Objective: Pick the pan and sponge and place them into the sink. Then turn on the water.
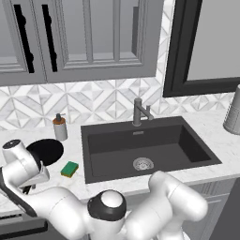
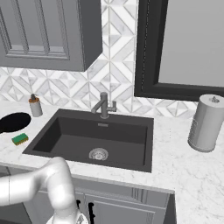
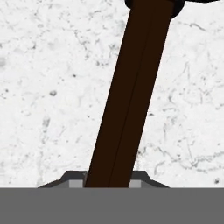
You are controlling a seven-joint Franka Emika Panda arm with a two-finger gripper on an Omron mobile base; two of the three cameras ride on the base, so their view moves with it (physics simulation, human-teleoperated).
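one flat round black pan [image 1: 45,151], long thin brown handle [image 3: 131,96], marble counter [image 3: 43,87].

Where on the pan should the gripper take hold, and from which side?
Grip the pan by its long handle, from above. The handle is thin and straight, lying flat on the marble counter, so the jaws can straddle it. The round black body looks too wide. The gripper sits at it.

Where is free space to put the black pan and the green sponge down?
The dark grey sink basin holds only its silver drain. Bare marble lies between sink and grey paper-towel roll. Crowded left: round black pan, green sponge, soap dispenser.
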